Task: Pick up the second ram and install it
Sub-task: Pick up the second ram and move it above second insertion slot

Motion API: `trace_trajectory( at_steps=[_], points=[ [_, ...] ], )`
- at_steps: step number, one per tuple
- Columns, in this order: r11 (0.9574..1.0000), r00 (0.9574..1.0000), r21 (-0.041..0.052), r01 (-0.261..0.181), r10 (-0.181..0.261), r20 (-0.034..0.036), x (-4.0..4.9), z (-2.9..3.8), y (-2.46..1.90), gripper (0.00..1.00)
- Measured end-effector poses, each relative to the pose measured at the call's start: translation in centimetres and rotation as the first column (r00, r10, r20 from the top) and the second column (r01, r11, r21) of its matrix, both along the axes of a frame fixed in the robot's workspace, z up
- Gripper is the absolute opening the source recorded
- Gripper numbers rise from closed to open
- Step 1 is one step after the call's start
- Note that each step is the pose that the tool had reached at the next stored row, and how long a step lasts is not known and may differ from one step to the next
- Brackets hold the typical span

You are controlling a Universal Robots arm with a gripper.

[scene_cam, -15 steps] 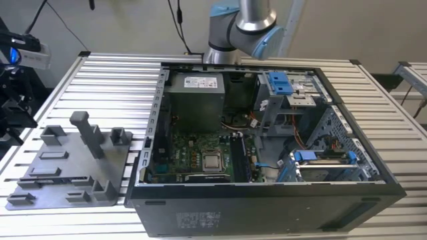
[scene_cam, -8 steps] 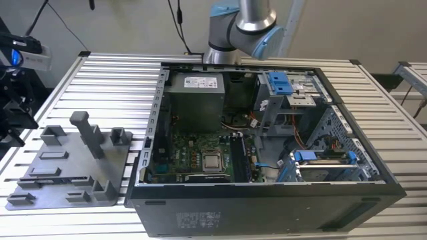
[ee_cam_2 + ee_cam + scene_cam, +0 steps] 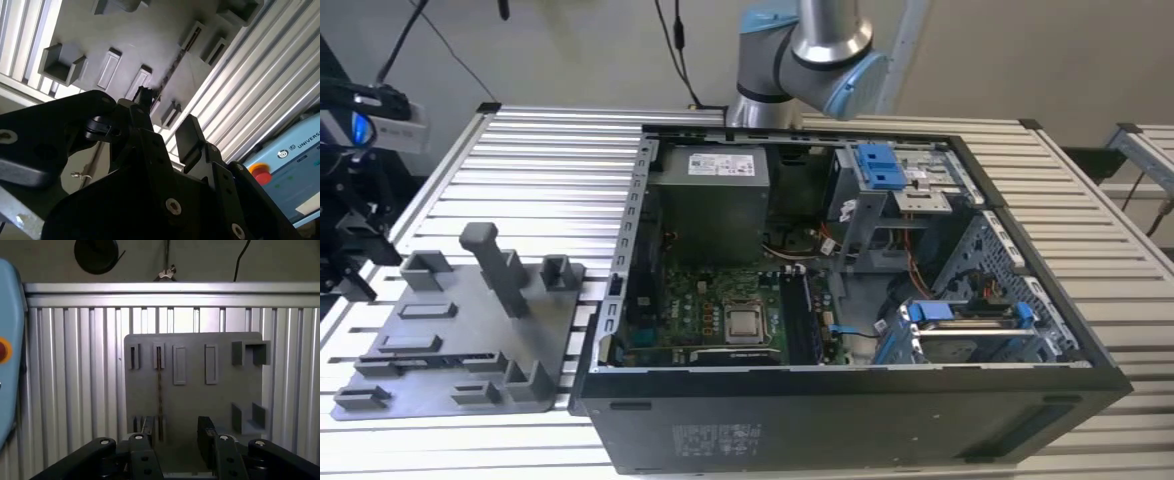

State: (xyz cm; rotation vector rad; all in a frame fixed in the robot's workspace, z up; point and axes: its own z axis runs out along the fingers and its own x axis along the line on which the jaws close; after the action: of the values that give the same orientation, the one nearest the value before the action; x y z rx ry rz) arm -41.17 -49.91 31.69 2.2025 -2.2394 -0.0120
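Now the spread-fingered hand (image 3: 176,432) hangs over the second ram (image 3: 160,390) in its tray (image 3: 192,400) on the slatted table (image 3: 75,390).

We count 1 robot arm (image 3: 807,45), 1 gripper (image 3: 175,426) with 2 fingers (image 3: 205,429), 1 ram stick (image 3: 159,385) standing in 1 grey tray (image 3: 220,400), 1 open computer case (image 3: 854,420) holding 1 grey metal box (image 3: 710,200) and 2 blue plastic brackets (image 3: 881,165), and 1 red button (image 3: 259,172) on 1 pale-blue pendant (image 3: 295,165).

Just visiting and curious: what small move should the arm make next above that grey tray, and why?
Probably lower straight down. The gripper hangs above the grey tray with jaws open and empty, and the second ram stands on edge in its slots, roughly between them.
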Motion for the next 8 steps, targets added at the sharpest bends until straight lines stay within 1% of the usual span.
trace_trajectory(
  at_steps=[4,8],
  points=[
    [1.0,1.0,0.0,-0.001,0.001,-0.0001,0.02,-0.68,-0.1,0.48],
    [1.0,1.0,0.0,-0.001,0.001,0.0,0.03,-1.39,-0.29,0.48]
  ],
)
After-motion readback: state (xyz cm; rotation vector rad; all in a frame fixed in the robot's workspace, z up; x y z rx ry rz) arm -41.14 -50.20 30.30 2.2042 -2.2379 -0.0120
